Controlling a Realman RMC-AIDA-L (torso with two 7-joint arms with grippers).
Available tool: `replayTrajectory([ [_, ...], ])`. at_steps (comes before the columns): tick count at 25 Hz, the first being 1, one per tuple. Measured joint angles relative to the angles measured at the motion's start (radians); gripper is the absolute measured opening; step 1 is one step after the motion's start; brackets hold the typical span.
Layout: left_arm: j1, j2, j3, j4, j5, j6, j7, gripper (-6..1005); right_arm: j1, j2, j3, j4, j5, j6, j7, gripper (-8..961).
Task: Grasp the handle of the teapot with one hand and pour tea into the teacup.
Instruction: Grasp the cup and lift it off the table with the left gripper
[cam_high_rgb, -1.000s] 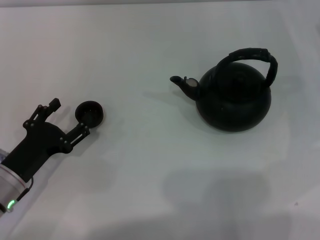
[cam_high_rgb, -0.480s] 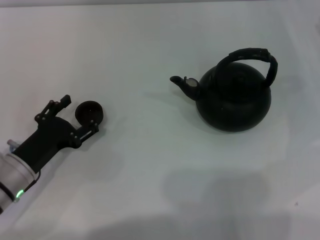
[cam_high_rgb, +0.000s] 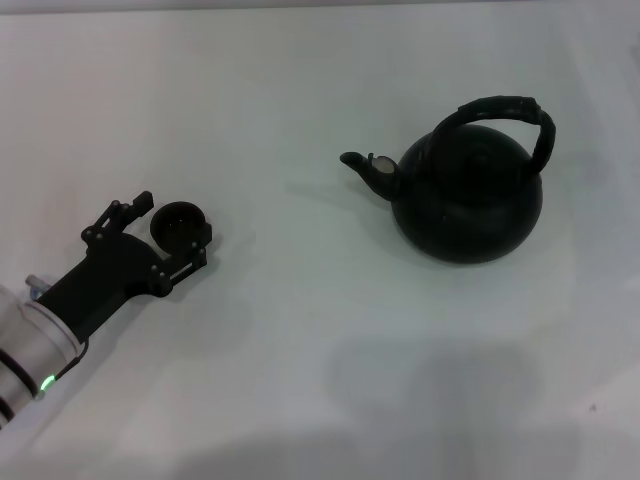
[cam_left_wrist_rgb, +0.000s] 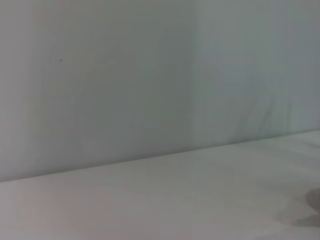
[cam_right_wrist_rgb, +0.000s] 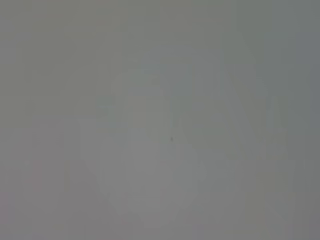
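The teapot (cam_high_rgb: 467, 196) stands upright at the right of the white table, its short spout (cam_high_rgb: 362, 167) pointing left. The dark arched handle (cam_high_rgb: 505, 110) spans its top, and nothing touches it. The small dark teacup (cam_high_rgb: 181, 226) sits at the left. My left gripper (cam_high_rgb: 168, 229), black on a white and grey arm, reaches in from the lower left. It is open, one finger (cam_high_rgb: 133, 207) on the cup's far-left side and the other (cam_high_rgb: 190, 260) at its near side, so the cup lies between the fingertips. The right gripper is out of view.
The white table (cam_high_rgb: 300, 320) lies bare between the cup and the teapot. A soft shadow falls on it near the front edge, right of centre. Both wrist views show only pale blank surfaces.
My left gripper has slid forward and to the right, so its open fingers now straddle the teacup. The cup and the teapot have not moved.
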Motion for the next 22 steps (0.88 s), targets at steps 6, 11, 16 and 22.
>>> replayTrajectory([
  [6,0.000,0.000,-0.003,0.000,0.000,0.010,0.000,887,0.001,0.000,0.000,-0.002,0.000,0.000,-0.002,873],
  [11,-0.004,0.000,-0.005,0.000,0.000,0.018,0.000,887,0.001,0.000,0.000,-0.003,0.000,0.000,-0.002,873],
  [16,-0.011,-0.001,-0.001,0.000,0.000,0.039,0.000,888,0.001,0.000,0.000,-0.003,0.000,0.000,-0.003,874],
  [22,-0.011,0.000,0.000,0.000,0.000,0.044,0.000,888,0.001,0.000,0.000,-0.002,0.000,0.000,-0.003,872],
])
